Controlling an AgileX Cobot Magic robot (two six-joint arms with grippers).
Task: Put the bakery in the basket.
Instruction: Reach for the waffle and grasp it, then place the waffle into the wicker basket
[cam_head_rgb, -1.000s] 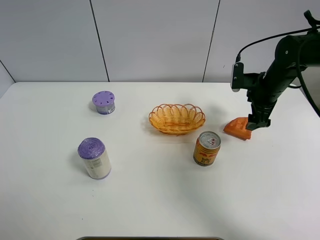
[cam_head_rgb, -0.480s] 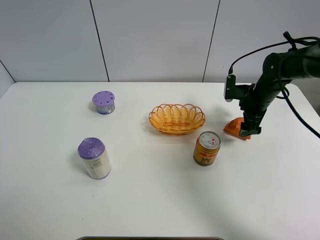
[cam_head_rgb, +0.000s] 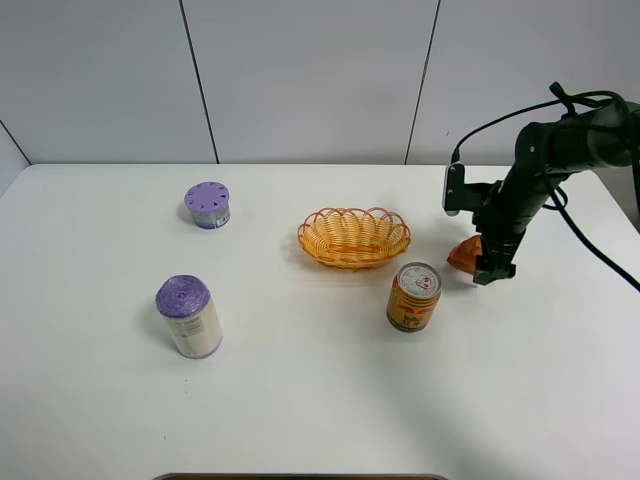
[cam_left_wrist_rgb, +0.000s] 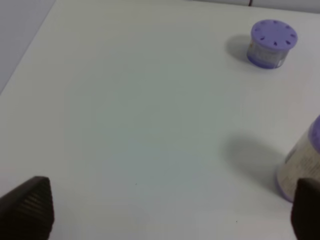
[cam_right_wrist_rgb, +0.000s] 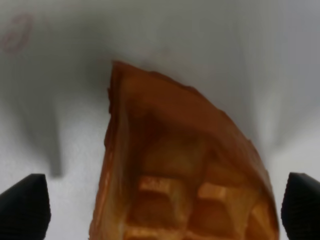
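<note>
Right wrist: my right gripper (cam_right_wrist_rgb: 160, 210) spread around the orange-brown dimpled waffle wedge (cam_right_wrist_rgb: 175, 160)
Exterior high shows only its corner

A white table (cam_head_rgb: 300, 400) with sharp far corners fills the lower two thirds of the frame, evenly lit from above, its surface matte and plain. Behind it, across the top of the frame, stands a pale grey wall (cam_head_rgb: 300, 80) of flat panels, divided by thin dark seams (cam_head_rgb: 198, 80) that slant slightly
</note>
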